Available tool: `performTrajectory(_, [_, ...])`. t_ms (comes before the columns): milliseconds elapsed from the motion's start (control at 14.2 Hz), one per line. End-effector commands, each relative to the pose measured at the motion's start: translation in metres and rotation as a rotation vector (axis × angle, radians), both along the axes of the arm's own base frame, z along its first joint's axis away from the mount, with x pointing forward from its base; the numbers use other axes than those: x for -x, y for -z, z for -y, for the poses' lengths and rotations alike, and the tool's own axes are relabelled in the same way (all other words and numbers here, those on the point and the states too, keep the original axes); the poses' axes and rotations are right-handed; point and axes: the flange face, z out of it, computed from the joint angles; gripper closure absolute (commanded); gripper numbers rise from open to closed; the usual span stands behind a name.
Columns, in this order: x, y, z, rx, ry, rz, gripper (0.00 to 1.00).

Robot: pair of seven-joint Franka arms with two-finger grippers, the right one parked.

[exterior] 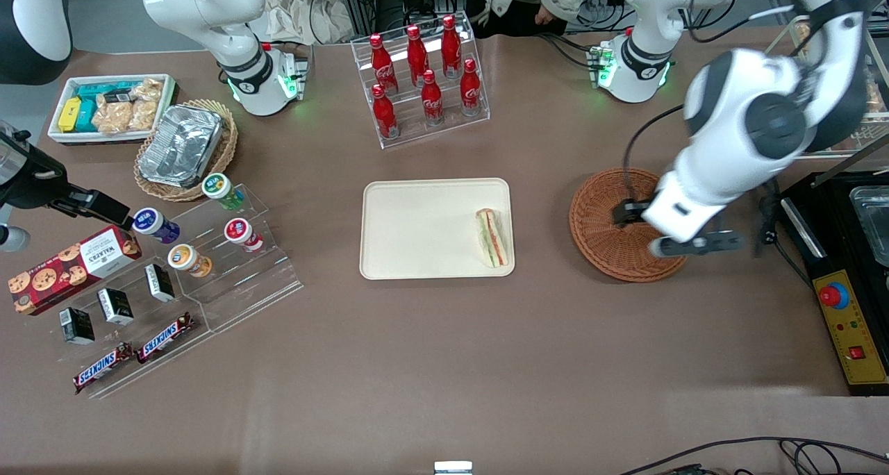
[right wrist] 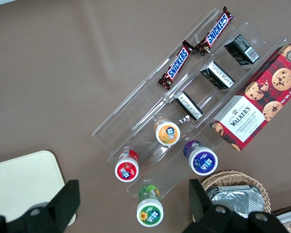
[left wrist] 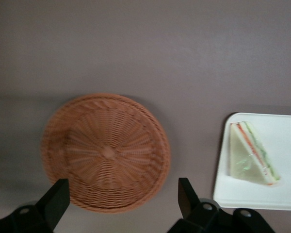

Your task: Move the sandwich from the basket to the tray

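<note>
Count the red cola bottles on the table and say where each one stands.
6, all in the clear tiered rack farther from the front camera than the tray: three on its higher step, three on the lower. None seem hidden. The claw hangs open over the basket.

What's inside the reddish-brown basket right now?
Nothing shows in the basket, though the arm covers part of it from the front. The sandwich lies on the tray. The open end effector hovers above the basket.
</note>
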Motion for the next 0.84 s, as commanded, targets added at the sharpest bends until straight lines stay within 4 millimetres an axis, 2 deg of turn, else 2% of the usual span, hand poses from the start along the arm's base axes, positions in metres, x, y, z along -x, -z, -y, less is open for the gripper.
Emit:
performTrajectory(0, [0.015,-0.023,-0.023,-0.020,0.039,0.002,0.01])
performTrajectory(211, [0.021,-0.033,-0.028,-0.029,0.049,-0.007,0.01])
performTrajectory(633, [0.039,-0.082,-0.094,0.003,0.140,-0.019,0.01])
performTrajectory(773, [0.043,-0.096,-0.100,-0.005,0.153,-0.010,0.01])
